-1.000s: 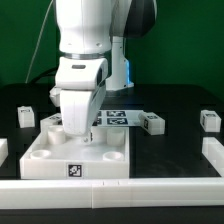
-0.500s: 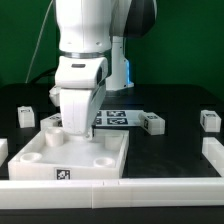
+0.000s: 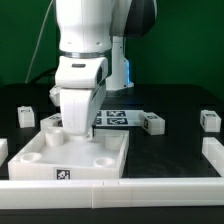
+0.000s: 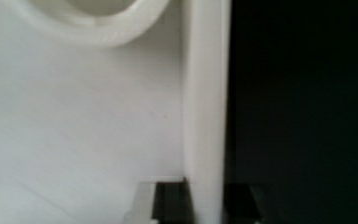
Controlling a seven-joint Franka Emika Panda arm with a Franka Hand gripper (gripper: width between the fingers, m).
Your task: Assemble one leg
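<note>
The large white square top (image 3: 100,158) with round corner sockets lies on the black table in front of the arm. My gripper (image 3: 78,130) reaches down onto its far wall. In the wrist view the two dark fingers (image 4: 172,205) straddle that white wall (image 4: 204,110), and the gripper (image 4: 208,206) looks shut on it. A round socket (image 4: 98,12) shows beside the wall. Small white legs with tags lie apart: one at the exterior view's left (image 3: 25,116), one right of centre (image 3: 151,122), one at the far right (image 3: 209,119).
The marker board (image 3: 120,117) lies behind the top. A long white rail (image 3: 110,190) runs along the front, with white end pieces at the left (image 3: 3,150) and right (image 3: 213,152). Another small white block (image 3: 52,121) sits just left of my gripper in the exterior view.
Between the earliest frame and half a second ago the white top turned, its front tag sliding toward the exterior view's left. Since then nothing has visibly moved.
</note>
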